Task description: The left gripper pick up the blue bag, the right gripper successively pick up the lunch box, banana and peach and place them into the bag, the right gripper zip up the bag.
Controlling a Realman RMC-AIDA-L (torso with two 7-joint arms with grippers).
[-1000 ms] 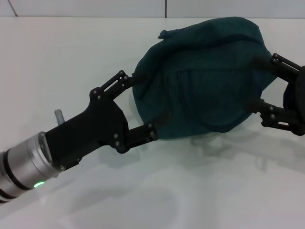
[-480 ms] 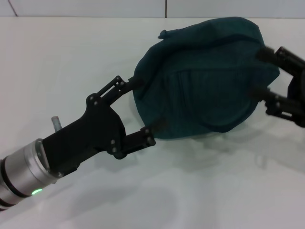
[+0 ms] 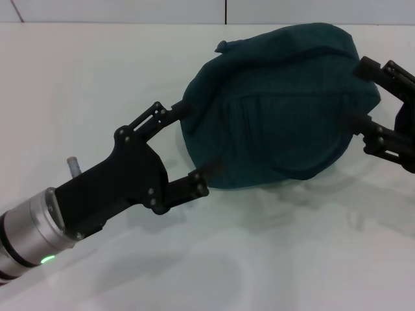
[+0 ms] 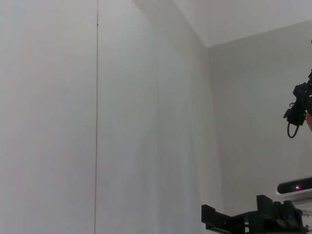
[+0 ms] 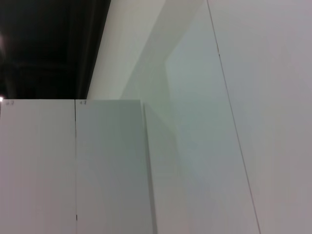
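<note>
The blue bag [image 3: 279, 110] lies bulging on the white table, its dark teal fabric closed over the top. My left gripper [image 3: 201, 138] is open at the bag's left edge, its two fingertips [image 3: 185, 111] spread wide above the fabric. My right gripper [image 3: 356, 91] is open too, at the bag's right edge, with its fingers [image 3: 376, 68] splayed beside the cloth. The lunch box, banana and peach are hidden or out of view. Both wrist views show mostly pale walls.
The white table [image 3: 97, 84] stretches around the bag, with a wall seam behind it. A small grey stub [image 3: 72, 164] sticks up beside my left arm. Black equipment [image 4: 253, 219] shows far off in the left wrist view.
My left gripper has drawn back a little toward the lower left. My right gripper has shifted farther away and slightly right along the bag's edge. The bag stays put.
</note>
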